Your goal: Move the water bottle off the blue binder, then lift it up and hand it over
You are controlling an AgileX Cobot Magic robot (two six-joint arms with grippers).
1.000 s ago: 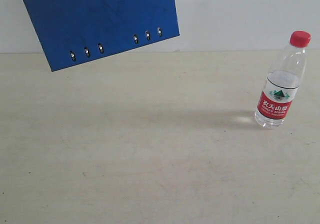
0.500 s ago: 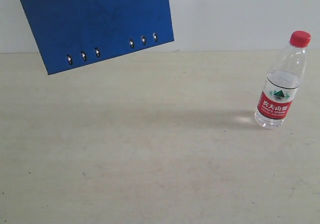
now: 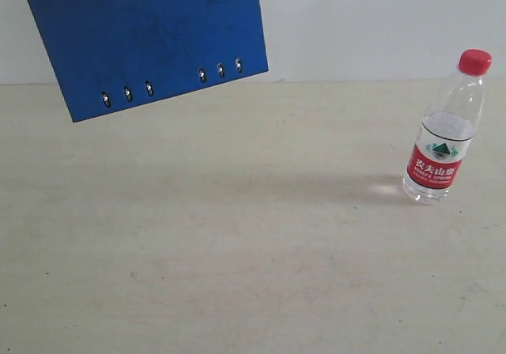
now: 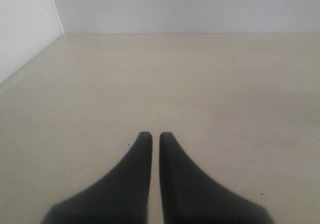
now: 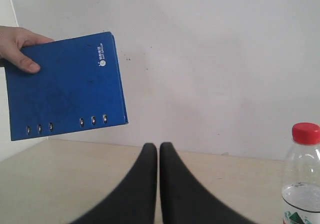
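Observation:
The water bottle stands upright on the beige table at the right, red cap on top; the right wrist view also catches the water bottle at its edge. A human hand holds the blue binder in the air over the table's far left, tilted, rivets along its lower edge; the blue binder shows its white logo in the right wrist view. My left gripper is shut with nothing in it, over bare table. My right gripper is shut too, holding nothing, well short of the bottle. Neither gripper appears in the exterior view.
The beige table spreads across the view, with a white wall behind it. A side wall meets the table in the left wrist view.
The binder has drifted left and slightly down in the hand, whose fingertip now shows at the top edge. Bottle has not moved.

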